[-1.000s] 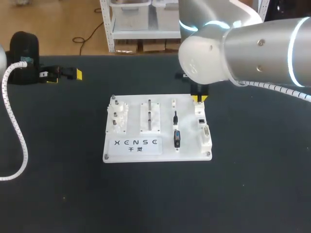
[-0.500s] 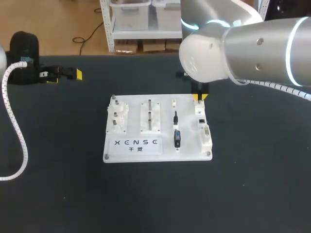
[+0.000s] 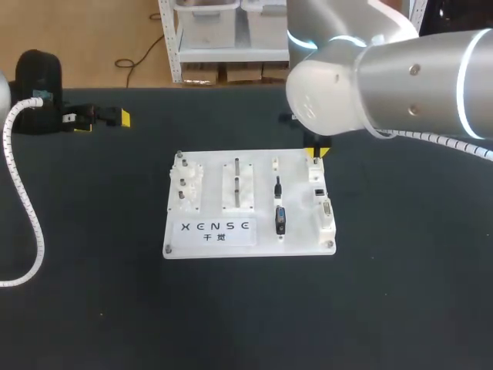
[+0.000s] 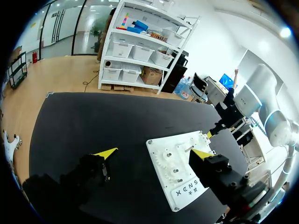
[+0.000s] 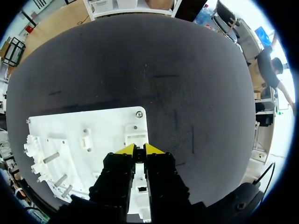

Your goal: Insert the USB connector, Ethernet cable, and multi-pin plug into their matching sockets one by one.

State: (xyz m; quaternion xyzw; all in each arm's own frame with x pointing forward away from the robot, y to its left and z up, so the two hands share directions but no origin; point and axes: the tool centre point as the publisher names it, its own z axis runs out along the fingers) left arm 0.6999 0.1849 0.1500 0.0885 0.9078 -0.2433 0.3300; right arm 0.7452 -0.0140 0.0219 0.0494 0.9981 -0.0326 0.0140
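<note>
A white board [image 3: 296,202] lies mid-table. A small black plug and a black-and-blue one lie on it. Along its right edge stands a column of white sockets, among them a dark-mouthed one [image 3: 319,191] and a wider one [image 3: 327,209]. My right gripper [image 3: 316,153] hangs over the board's [image 5: 103,126] far right corner. In the right wrist view its [image 5: 139,149] yellow tips are nearly together above a socket block [image 5: 135,135], and they hold the USB connector. My left gripper [image 3: 108,118] rests far left, away from the board [image 4: 161,154], and stands open [image 4: 154,153] and empty.
On the board's left side are white gear-like pieces [image 3: 186,185] and a block with upright posts [image 3: 237,183]. A white coiled hose [image 3: 23,193] runs down along my left arm. Black tabletop surrounds the board on all sides.
My right arm has shifted slightly right, and its gripper has edged toward the board's far edge. The left arm and the board's parts have not moved.
</note>
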